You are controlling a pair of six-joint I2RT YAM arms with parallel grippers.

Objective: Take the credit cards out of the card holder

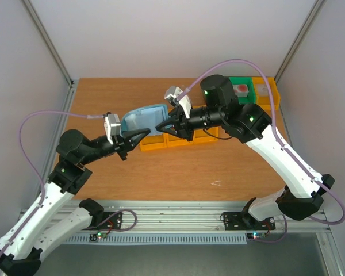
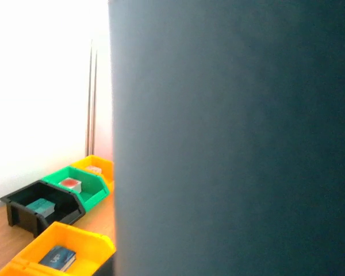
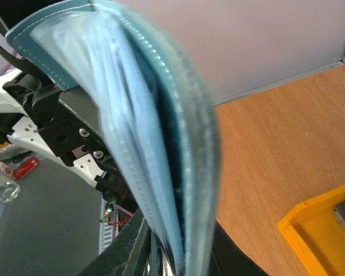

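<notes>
The card holder (image 1: pixel 139 118), a blue folding wallet, hangs in the air between both arms above the row of yellow bins. My right gripper (image 1: pixel 160 127) is slightly open at its right edge. In the right wrist view the wallet (image 3: pixel 161 115) rises edge-on from between the dark fingers (image 3: pixel 125 248) of that gripper (image 3: pixel 181 265), its pale clear sleeves fanned to the left. My left gripper (image 1: pixel 142 134) comes to a point at the wallet's lower left edge, pinched on it. A dark teal face of the wallet (image 2: pixel 236 138) fills most of the left wrist view and hides those fingers. The credit cards are hidden.
Three yellow bins (image 1: pixel 178 141) stand in a row under the wallet. A green bin (image 1: pixel 241 89) and a yellow bin (image 1: pixel 266 92) sit at the back right. The left wrist view also shows a black bin (image 2: pixel 40 204) and a yellow bin (image 2: pixel 63 253), each holding a block.
</notes>
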